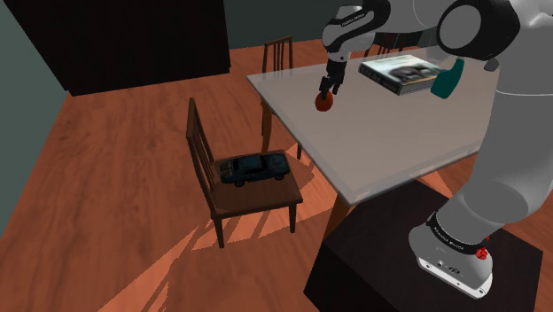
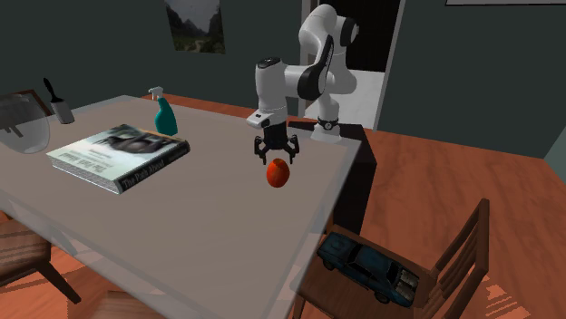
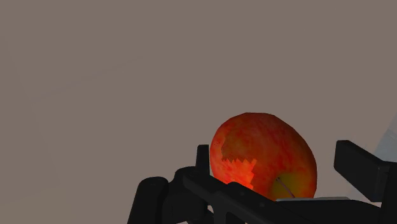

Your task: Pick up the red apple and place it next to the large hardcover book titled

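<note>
A broad bare stretch of table (image 2: 209, 227) is lying open between the open gripper (image 2: 276, 154) over the apple (image 2: 278, 173) and the book (image 2: 118, 154). Two things are hemming the book in: a teal spray bottle (image 2: 164, 115) near one corner and a glass bowl (image 2: 25, 136) past its other end.

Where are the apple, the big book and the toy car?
apple (image 2: 278, 172), second exterior view, middle of its red skin.
book (image 2: 116, 147), second exterior view, centre of its cover.
toy car (image 1: 254, 167), shoulder view, its roof.

The arm (image 2: 269, 86) reaches out, end effector (image 2: 275, 158) pointing down, open over the apple (image 2: 278, 173).
</note>
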{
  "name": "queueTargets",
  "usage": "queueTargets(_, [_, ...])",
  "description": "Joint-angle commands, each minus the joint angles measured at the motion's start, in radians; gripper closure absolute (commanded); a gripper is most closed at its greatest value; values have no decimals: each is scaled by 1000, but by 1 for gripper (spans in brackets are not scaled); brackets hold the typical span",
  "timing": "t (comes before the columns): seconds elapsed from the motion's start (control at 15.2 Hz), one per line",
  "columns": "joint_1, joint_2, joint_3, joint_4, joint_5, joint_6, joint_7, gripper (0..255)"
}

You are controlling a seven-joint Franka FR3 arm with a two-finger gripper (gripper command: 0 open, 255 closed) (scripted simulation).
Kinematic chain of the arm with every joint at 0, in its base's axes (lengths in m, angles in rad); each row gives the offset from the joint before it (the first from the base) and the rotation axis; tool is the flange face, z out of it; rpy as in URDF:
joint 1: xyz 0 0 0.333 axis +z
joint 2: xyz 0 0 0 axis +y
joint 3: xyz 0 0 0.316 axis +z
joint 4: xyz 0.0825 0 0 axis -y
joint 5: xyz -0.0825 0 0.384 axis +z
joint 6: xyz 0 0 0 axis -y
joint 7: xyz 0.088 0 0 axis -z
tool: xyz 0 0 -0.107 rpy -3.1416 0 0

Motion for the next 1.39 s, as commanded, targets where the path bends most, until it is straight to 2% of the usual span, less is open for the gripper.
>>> queueTargets(0.0, [0,0,0,0,0,0,0,0])
queueTargets(0.13, [0,0,0,0,0,0,0,0])
queueTargets(0.2, [0,0,0,0,0,0,0,255])
queueTargets(0.79, [0,0,0,0,0,0,0,255])
queueTargets(1.32, [2,-38,-6,54,-14,-91,13,255])
